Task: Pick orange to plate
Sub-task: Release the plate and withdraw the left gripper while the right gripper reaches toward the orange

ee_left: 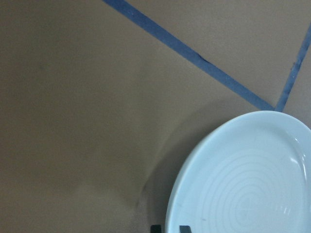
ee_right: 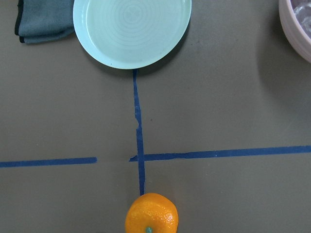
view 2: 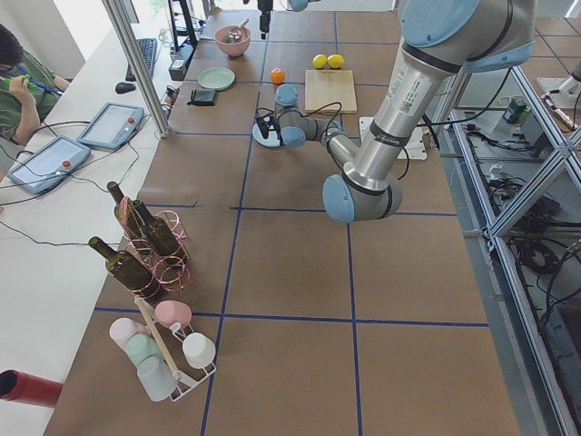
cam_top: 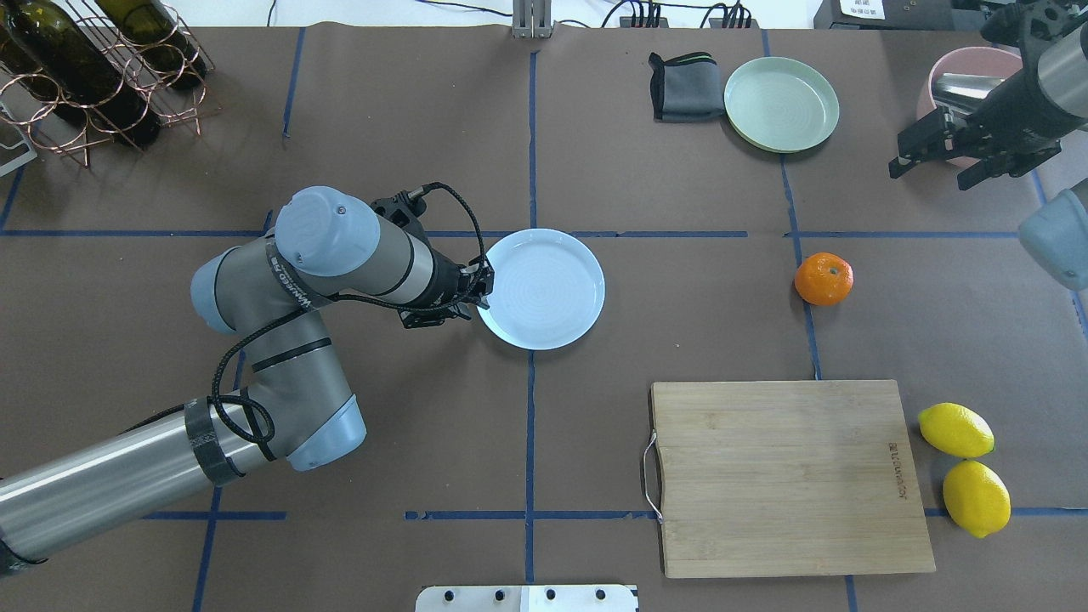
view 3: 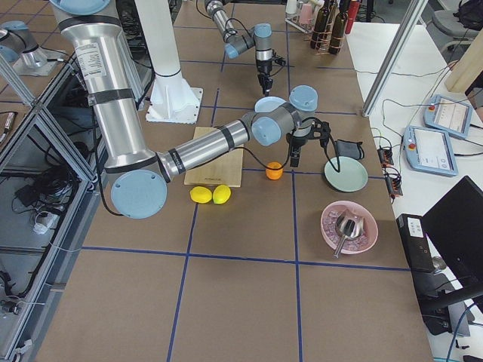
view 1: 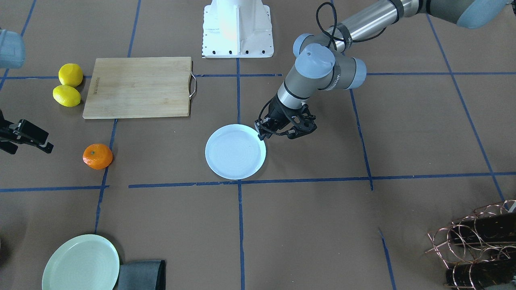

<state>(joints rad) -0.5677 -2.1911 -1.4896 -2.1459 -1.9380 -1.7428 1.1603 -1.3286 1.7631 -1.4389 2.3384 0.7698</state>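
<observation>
Pale bluish-white, the plate [cam_top: 595, 289] was being let go at its rim by the slightly open left tool [cam_top: 476, 293]. Well apart on the counter [cam_top: 680, 340], the orange [cam_top: 824, 279] was judged light, firm and best gripped across its middle. Beyond, the right tool [cam_top: 931, 176] was held wide.

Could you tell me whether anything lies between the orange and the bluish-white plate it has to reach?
Nothing visible does. Between the orange and the plate only bare table shows. The cutting board lies off to one side, and the left gripper sits at the plate's far rim.
</observation>
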